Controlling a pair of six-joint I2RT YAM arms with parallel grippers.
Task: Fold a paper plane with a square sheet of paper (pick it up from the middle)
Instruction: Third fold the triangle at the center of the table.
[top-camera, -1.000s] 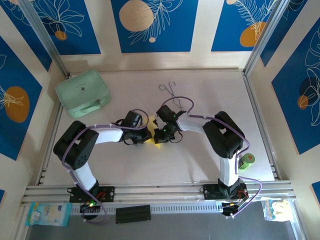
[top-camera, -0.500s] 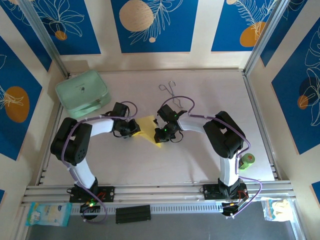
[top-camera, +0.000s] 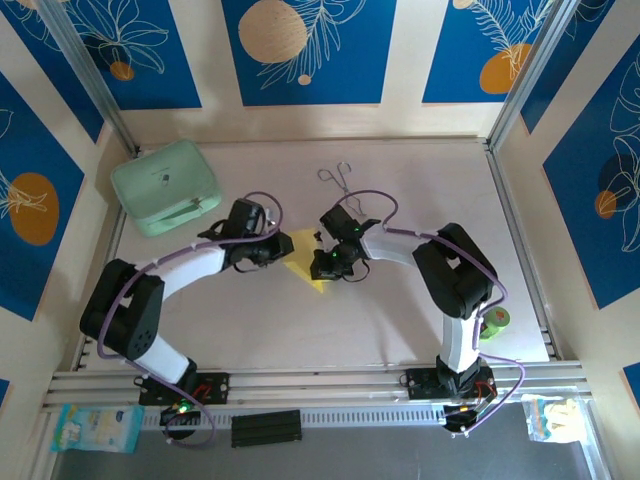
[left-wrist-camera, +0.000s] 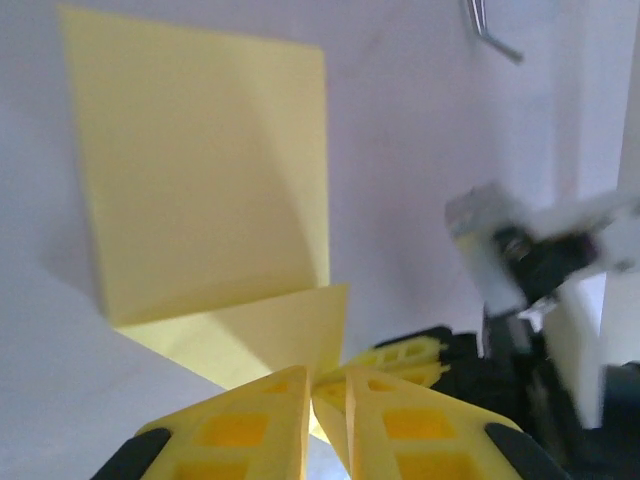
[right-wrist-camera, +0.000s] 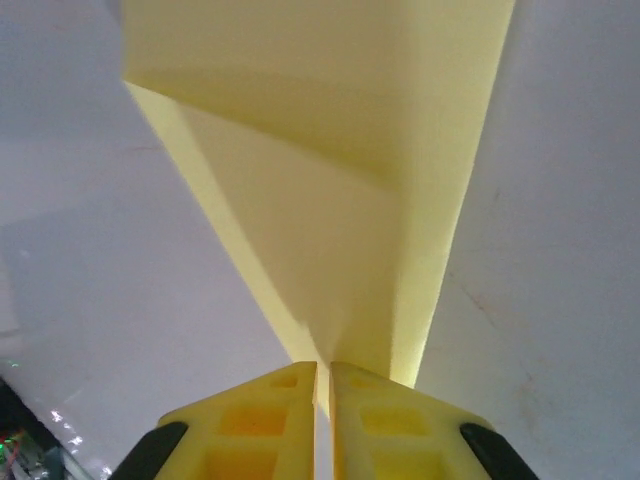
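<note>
The left gripper (left-wrist-camera: 328, 402) has its yellow fingers slightly parted and empty above the square sheet of paper (left-wrist-camera: 200, 170). The right gripper (right-wrist-camera: 322, 384) pinches the sheet from the other side, its fingers closed on a narrow folded edge. The yellow sheet lies mid-table between the two wrists, partly folded, the rest flat on the white table (top-camera: 400, 320). From above, both wrists crowd over it, so a yellow wedge is what shows between them. Thin metal tongs (top-camera: 338, 180) lie just beyond the right wrist, apart from the paper. A mint-green case (top-camera: 165, 187) sits in the far left corner, well apart. A green tape roll (top-camera: 493, 322) stands near the right edge.
</note>
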